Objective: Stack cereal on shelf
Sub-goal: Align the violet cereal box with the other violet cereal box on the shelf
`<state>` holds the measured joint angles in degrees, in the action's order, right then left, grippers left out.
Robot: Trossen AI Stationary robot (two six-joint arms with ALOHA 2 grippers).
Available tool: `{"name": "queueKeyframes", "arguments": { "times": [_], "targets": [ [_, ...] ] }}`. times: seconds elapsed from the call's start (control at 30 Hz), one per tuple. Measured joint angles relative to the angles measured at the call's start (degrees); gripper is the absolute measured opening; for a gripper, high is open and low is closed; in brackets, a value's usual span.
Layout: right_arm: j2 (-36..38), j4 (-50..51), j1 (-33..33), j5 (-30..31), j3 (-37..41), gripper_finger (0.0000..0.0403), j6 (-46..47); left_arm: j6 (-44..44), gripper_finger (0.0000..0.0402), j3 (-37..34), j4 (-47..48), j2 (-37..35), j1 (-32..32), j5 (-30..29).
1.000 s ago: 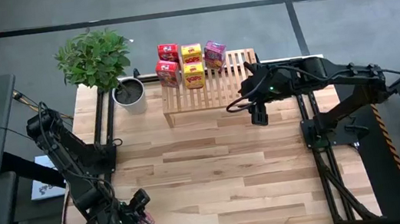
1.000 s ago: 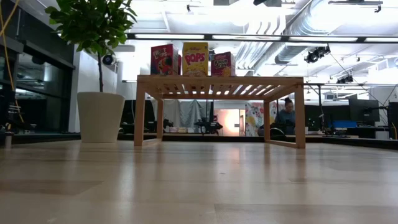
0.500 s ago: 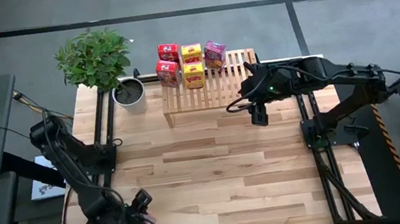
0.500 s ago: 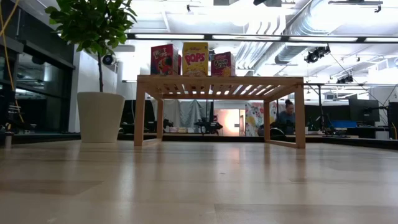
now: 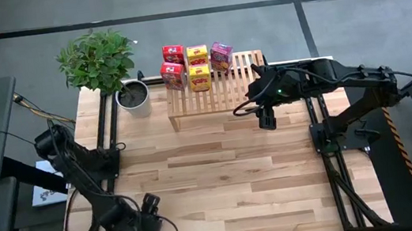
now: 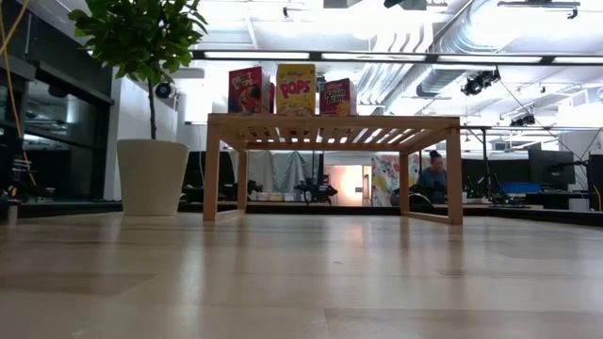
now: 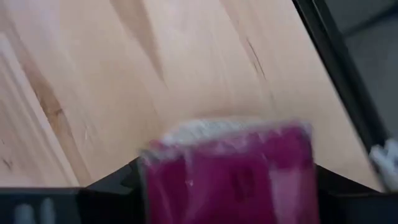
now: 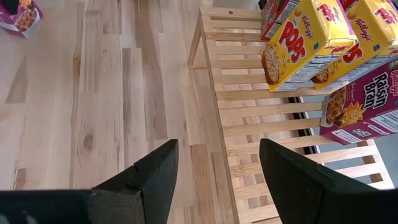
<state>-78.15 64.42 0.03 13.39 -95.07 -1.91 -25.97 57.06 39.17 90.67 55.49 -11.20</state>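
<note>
The slatted shelf [image 5: 243, 80] stands at the table's far side. From its left end to just past its middle stand five cereal boxes: two red [image 5: 173, 64], two yellow [image 5: 199, 66] and one magenta [image 5: 221, 55]. The low view shows the shelf [image 6: 330, 121] with a red, a yellow [image 6: 295, 90] and a magenta box on top. My left gripper [image 5: 149, 212] is at the near left corner, shut on the second magenta box [image 7: 230, 168]. That box also shows in the right wrist view [image 8: 18, 15]. My right gripper [image 5: 267, 117] hangs open by the shelf's right end, with bare slats [image 8: 249, 118] beyond its fingers. My left gripper pinches the magenta box between its two fingers [image 7: 112, 186], one on each opposite side [image 7: 152, 180] of it. The picture is blurred. I cannot tell whether the box rests on the table or is lifted clear.
A potted plant [image 5: 133, 95] stands left of the shelf at the far left corner. Bare wooden tabletop [image 5: 222, 177] lies between the two arms. The shelf's right end carries nothing. Black frame rails run along the table's left and right edges.
My left arm has swung a little toward the table's right along the near edge, its gripper still shut on the magenta box. The right arm and the boxes on the shelf have kept still.
</note>
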Motion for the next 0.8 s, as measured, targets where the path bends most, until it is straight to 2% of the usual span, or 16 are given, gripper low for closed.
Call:
{"name": "queueKeyframes", "arguments": {
  "times": [0.2,0.3,0.4,0.6,0.7,0.8],
  "targets": [
    [0.0,0.0,0.0,0.0,0.0,0.0217,0.0,-12.1,0.0223,0.0,-0.4,0.0,-2.9,-0.9],
    [0.0,0.0,0.0,0.2,0.0,0.0217,0.0,-14.4,0.0213,0.0,-0.3,0.0,-5.3,1.9],
    [0.0,0.0,0.0,0.3,0.0,0.0217,-0.9,-14.3,0.0186,0.3,0.1,-0.1,-7.5,5.3],
    [0.0,1.5,0.0,0.4,0.0,0.0217,0.0,-7.9,0.0113,5.9,6.5,0.0,-11.3,5.5],
    [0.1,2.9,0.0,0.6,2.5,0.0217,3.1,-2.4,0.0094,9.4,7.3,0.0,-12.8,1.8],
    [0.2,4.2,0.0,0.2,8.8,0.0217,4.7,3.6,0.0093,11.6,5.9,-0.1,-13.9,-5.1]
  ]
}}
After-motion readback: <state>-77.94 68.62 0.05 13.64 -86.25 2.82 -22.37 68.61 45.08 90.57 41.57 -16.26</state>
